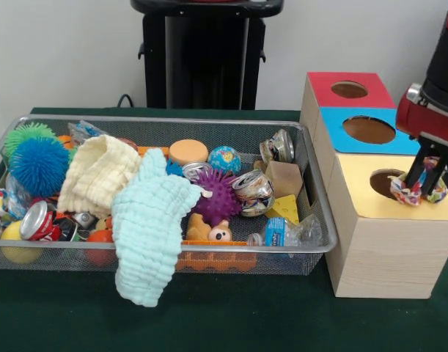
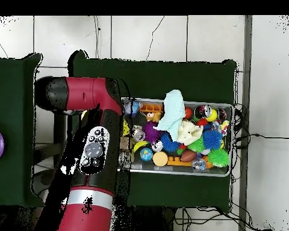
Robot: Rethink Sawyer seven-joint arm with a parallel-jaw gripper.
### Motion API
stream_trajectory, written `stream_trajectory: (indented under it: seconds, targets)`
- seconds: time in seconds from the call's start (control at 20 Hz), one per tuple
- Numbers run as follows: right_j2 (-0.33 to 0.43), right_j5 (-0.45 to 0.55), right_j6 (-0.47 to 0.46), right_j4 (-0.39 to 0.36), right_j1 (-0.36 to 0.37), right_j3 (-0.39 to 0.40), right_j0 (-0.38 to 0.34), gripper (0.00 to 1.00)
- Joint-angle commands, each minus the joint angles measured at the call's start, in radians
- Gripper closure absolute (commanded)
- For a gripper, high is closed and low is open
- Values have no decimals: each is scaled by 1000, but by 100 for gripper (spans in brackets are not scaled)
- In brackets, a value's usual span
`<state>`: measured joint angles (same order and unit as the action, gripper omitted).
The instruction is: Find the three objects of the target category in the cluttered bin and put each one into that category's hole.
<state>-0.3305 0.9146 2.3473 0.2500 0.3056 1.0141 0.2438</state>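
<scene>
The gripper (image 1: 423,183) hangs over the yellow-topped section of the wooden box (image 1: 388,249), its two dark fingers (image 1: 435,173) closed around a crumpled, multicoloured wrapper (image 1: 416,188) that looks like crinkled foil or plastic. The wrapper sits between the jaws and bulges out on both sides of them, and its lower edge lies at the rim of the round hole (image 1: 387,182) in the yellow top; whether it touches the surface cannot be told. Behind the jaws, farther along the box, come a blue top with its own round hole (image 1: 368,129) and then a red top with a smaller hole (image 1: 349,89). Right beside the box, to its left in the front view, stands the wire mesh bin (image 1: 209,257), crammed with things: a pale mint waffle-textured cloth (image 1: 150,220) draped over its front rim, a cream ribbed cloth (image 1: 99,172), a spiky purple ball (image 1: 218,196), a fuzzy blue ball (image 1: 39,165), crushed shiny metal cans (image 1: 253,187), a yellow wedge with holes like cheese (image 1: 284,208), and a small cardboard box (image 1: 286,178). In the overhead view the red and black arm (image 2: 90,150) covers the box, so the jaws and the wrapper are hidden there, while the bin (image 2: 226,171) lies just beside the arm.
</scene>
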Motion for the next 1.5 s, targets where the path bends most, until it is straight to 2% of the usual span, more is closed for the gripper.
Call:
stream_trajectory:
  seconds: [0.05,0.5,0.8,1.05,1.5]
  targets:
    - [53,2,155,14,-52,20,-77,100]
    - [53,-5,122,7,17,104,-88,100]
    - [62,-7,171,22,-15,68,-67,100]
    - [64,12,211,39,-6,70,-38,100]
    - [38,-58,234,47,91,262,1,100]
